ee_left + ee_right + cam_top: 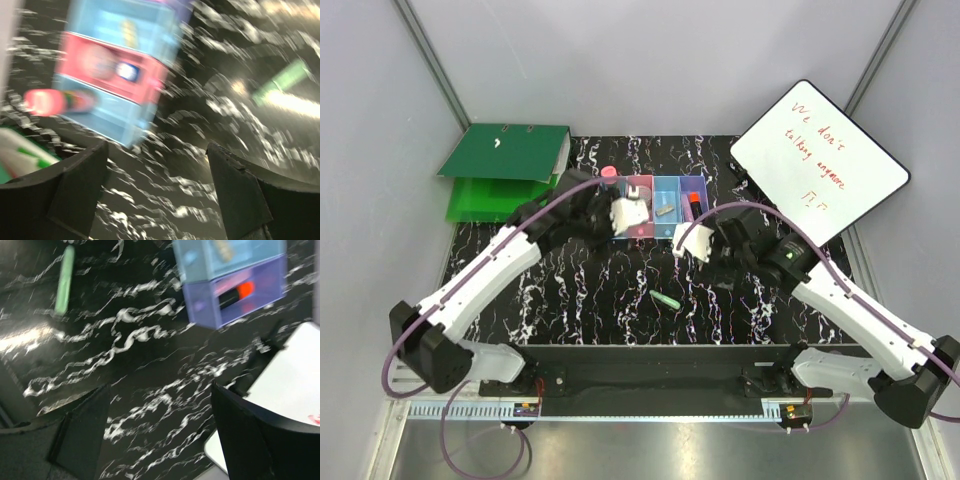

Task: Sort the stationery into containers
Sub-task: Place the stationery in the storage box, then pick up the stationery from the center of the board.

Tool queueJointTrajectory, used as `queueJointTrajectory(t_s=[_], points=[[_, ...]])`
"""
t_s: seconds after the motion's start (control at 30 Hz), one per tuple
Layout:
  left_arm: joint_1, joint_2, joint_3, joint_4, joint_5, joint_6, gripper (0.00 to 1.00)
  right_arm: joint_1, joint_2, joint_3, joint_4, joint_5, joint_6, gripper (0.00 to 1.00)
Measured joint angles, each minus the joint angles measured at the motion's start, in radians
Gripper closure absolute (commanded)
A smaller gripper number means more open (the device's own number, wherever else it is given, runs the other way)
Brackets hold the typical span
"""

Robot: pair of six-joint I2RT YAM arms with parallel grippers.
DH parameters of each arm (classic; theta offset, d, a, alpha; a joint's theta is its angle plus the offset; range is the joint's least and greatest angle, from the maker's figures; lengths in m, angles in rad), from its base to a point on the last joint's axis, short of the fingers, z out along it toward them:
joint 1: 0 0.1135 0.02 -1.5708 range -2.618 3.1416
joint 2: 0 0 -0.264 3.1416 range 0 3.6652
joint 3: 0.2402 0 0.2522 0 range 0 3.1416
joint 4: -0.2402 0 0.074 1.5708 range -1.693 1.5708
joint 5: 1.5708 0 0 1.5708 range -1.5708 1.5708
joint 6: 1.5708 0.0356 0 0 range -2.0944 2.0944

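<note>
Both pincers are open and empty: the left pincer [156,155] hangs over the left end of the row of bins [668,182], and the right pincer [160,390] hovers above bare worktop [620,320] just in front of the purple bin [200,307]. One loose piece is plainly left, the green stick [665,299], lying flat on the worktop between the two arms and well apart from the bins. The right arm looks closer to it. To do it well: come down straight over the stick's middle, turn the wrist so the fingers close across its narrow width, not along its length, lift clear, then drop it in from above the bin rim. It's thin and lies flat, so the fingertips need to get right down to the surface or it may skid away. The orange marker [235,294] already sits in the purple bin, and a beige piece [225,247] in the blue bin next to it. The pink-capped tube [45,101] is at the row's left end; whether it's in or beside the bin I cannot tell, the view being blurred. The whiteboard [818,160] leans just beyond the right arm, so watch the elbow swing. The green binders [505,165] are far left, out of the way. The left arm crowds the bins, so a clash is likely if both go in.
</note>
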Motion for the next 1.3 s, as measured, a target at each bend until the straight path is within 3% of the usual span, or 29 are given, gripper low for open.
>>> queueJointTrajectory(t_s=[0.13,0.23,0.63,1.03,1.3], points=[[-0.020,-0.088,-0.171,-0.038,0.089,0.141,0.16,0.000,-0.002,-0.074,-0.069,-0.005,-0.003,0.17],[-0.054,-0.071,-0.212,-0.071,0.142,0.247,0.18,0.000,-0.017,-0.100,-0.099,0.023,-0.005,0.17],[-0.213,0.280,-0.024,-0.137,0.190,0.520,0.18,-0.001,-0.187,-0.090,-0.071,0.215,-0.069,0.14],[-0.296,0.507,0.044,-0.149,0.179,0.531,0.28,-0.018,-0.140,0.071,0.013,0.296,-0.163,0.13],[-0.307,0.552,0.047,-0.104,0.140,0.462,0.31,-0.019,-0.137,0.090,0.063,0.315,-0.203,0.12]])
